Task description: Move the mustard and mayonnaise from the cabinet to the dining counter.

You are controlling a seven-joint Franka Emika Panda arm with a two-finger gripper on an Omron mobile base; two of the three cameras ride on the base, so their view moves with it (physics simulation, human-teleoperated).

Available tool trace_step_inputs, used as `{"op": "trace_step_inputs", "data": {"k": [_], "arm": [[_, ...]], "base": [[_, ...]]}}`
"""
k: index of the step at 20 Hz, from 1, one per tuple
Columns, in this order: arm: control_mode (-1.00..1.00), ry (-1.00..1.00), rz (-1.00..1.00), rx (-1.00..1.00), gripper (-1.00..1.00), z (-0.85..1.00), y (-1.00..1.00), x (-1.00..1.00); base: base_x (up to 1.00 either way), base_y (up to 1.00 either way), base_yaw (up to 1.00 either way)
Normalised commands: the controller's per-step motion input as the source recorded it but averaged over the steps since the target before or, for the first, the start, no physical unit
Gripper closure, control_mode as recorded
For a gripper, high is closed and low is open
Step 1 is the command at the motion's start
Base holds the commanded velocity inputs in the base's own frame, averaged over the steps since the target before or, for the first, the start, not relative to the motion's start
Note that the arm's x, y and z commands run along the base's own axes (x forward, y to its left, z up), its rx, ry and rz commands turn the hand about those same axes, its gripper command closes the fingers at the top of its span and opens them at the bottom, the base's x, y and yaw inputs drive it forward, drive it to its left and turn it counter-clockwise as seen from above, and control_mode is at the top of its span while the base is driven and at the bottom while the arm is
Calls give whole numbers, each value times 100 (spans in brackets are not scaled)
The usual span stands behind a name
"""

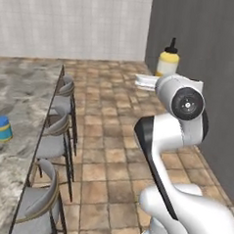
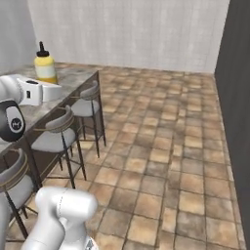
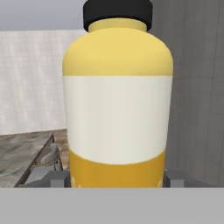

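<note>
dining counter (image 1: 17, 91) was seen along the left of the left base view, marble top running away from the camera, with grey stools (image 1: 49, 134) tucked against its edge. it was judged the drop-off place, so the base was taken to be pulled up beside it for that reason. tiled floor (image 2: 161, 146) was seen spreading to the pale back wall, dark wall on the robot's right.

arm was seen folded up from the base, elbow high, forearm reaching forward and roughly level, hand pointed ahead rather than down. gripper (image 1: 163, 78) was seen carrying the mustard (image 1: 168, 61) upright, nozzle cap on top, well above the floor. in the right base view the mustard (image 2: 45, 66) was lined up over the counter's near edge, but whether it was actually above the top or short of it could not be told. in the hand view the bottle (image 3: 117, 105) was seen very close and upright, its lower sides sitting between the fingertips (image 3: 51, 178), so the jaws were read as clamped on it; upright carry was judged deliberate, to allow a flat set-down.

mayonnaise (image 1: 1, 128) was seen already standing on the counter top, near its left side, well apart from the mustard. task was judged over halfway, only the mustard placement left.
</note>
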Motion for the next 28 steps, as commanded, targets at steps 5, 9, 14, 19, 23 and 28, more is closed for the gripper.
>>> {"op": "trace_step_inputs", "data": {"k": [5, 9, 14, 19, 23, 28], "arm": [[100, 0, 0, 0, 100, 0, 0, 0], [100, 0, 0, 0, 100, 0, 0, 0], [100, 0, 0, 0, 100, 0, 0, 0], [100, 0, 0, 0, 100, 0, 0, 0], [100, 0, 0, 0, 100, 0, 0, 0], [100, 0, 0, 0, 100, 0, 0, 0]], "base": [[67, -6, 39], [60, -4, 51], [53, -4, 60], [54, -14, 44], [58, -17, 40], [54, -25, 36]]}}
